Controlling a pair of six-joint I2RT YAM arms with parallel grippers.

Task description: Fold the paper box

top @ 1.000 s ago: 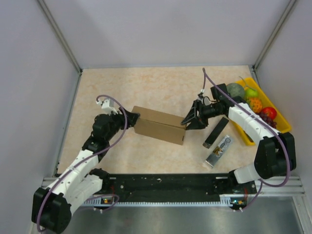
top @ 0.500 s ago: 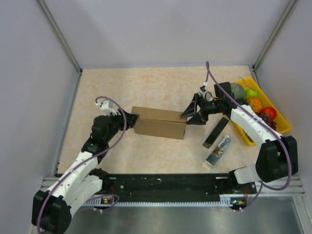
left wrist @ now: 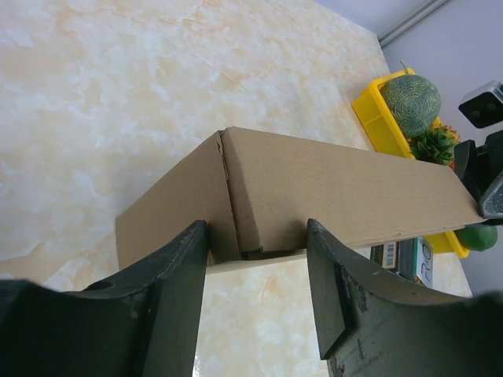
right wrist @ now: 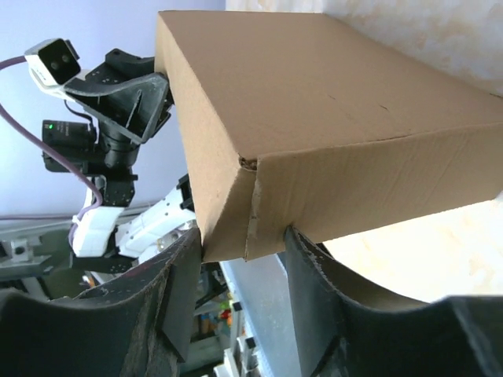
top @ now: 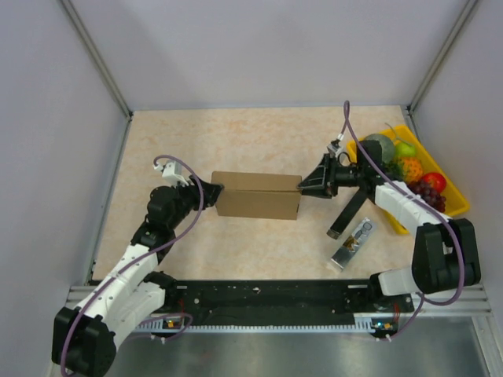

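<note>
Just near-right of the paper box [top: 257,196] lies a black bar [top: 348,212]. The box lies folded shut between both grippers: the left gripper [top: 215,191] pinches its left end, and the right gripper [top: 302,186] seemingly clamps its right corner.

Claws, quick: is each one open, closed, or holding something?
Left claw: closed on the paper box.
Right claw: closed on the paper box too.

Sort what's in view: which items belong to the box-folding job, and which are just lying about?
On the job: paper box; left pincer and right pincer, one gripping each end.
Lying about: yellow fruit tray; black bar; silver package.
</note>
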